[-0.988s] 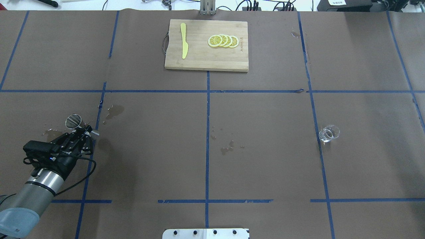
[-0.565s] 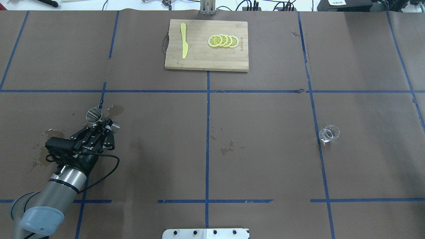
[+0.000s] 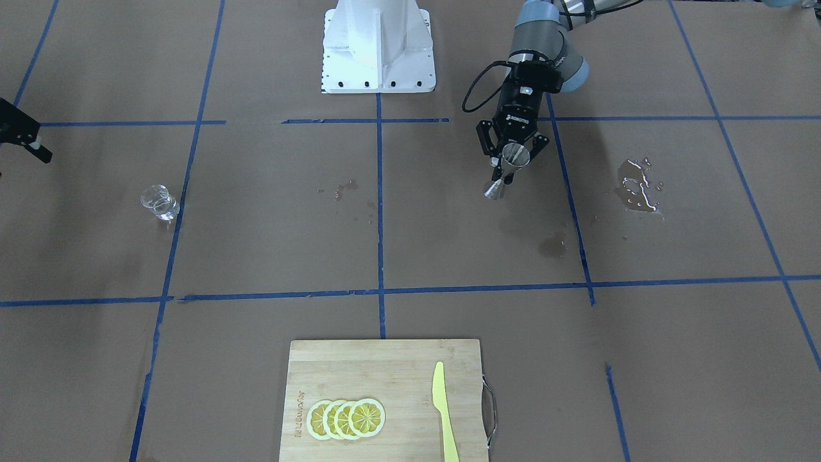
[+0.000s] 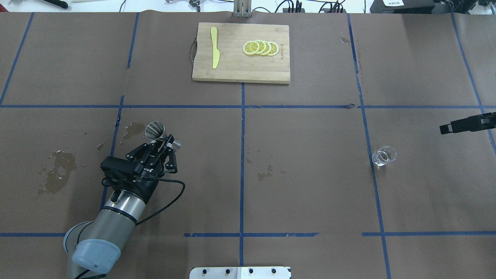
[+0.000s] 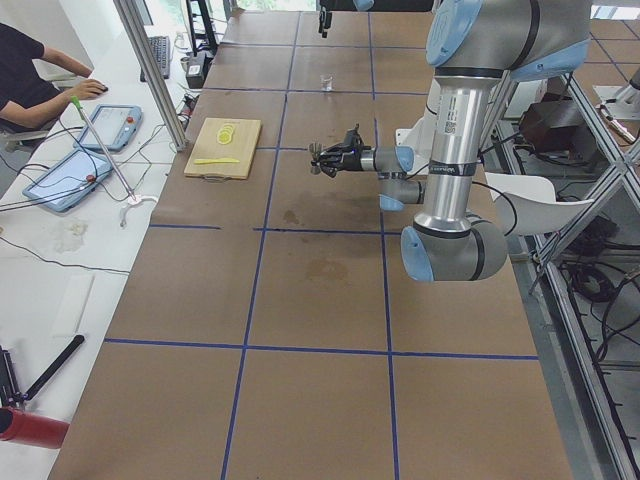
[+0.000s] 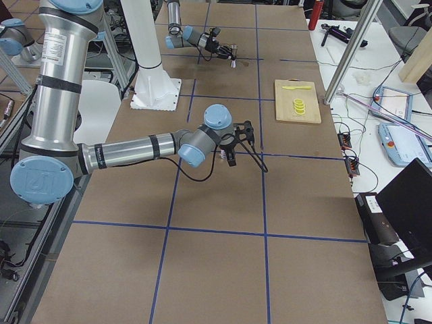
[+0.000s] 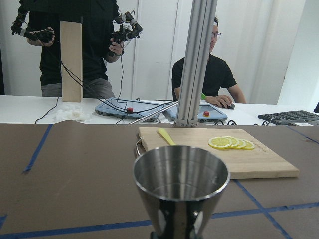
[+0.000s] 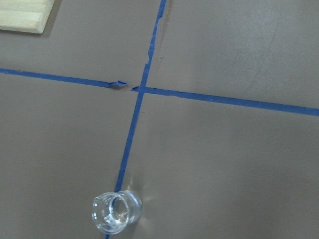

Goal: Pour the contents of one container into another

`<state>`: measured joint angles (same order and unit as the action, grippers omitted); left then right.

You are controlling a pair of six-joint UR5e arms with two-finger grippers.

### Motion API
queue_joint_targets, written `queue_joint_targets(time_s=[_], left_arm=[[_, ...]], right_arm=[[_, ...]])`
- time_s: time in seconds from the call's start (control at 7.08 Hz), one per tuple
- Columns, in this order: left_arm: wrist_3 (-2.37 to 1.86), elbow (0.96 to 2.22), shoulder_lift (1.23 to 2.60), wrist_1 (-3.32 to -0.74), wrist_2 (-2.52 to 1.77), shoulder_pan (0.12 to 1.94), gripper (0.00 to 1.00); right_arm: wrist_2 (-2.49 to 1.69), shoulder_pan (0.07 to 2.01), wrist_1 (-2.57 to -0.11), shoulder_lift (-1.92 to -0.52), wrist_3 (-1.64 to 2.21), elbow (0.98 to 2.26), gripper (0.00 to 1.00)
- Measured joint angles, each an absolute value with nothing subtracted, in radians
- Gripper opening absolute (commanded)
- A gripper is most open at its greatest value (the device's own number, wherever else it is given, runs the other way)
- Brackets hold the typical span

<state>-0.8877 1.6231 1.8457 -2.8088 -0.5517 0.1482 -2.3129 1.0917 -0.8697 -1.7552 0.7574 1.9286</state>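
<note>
Left end effector (image 4: 166, 140) pinched the steel jigger (image 4: 155, 130) at its narrow waist, above the bench (image 4: 302, 186).

The jigger hung clear of the bench on the robot's left side, its open mouth up in the left wrist view. The clear glass beaker (image 4: 383, 155) stood upright on a blue tape line, well apart on the right side. The right end effector (image 4: 445, 128) hovered near the beaker; whether it was spread or pressed together could not be told. Wet patches (image 4: 58, 170) marked the paper.
</note>
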Motion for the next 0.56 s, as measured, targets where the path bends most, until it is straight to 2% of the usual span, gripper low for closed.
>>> queue_joint_targets(time_s=[0.28, 0.56], left_arm=[[-0.882, 1.563, 1.925, -2.807, -0.567, 0.158, 0.00], [-0.876, 1.514, 1.948, -2.808, -0.638, 0.178, 0.00]], right_arm=[[-2.135, 0.904, -0.859, -1.748, 0.950, 2.004, 1.00], [-1.873, 0.686, -0.858, -1.751, 1.030, 2.084, 1.00]])
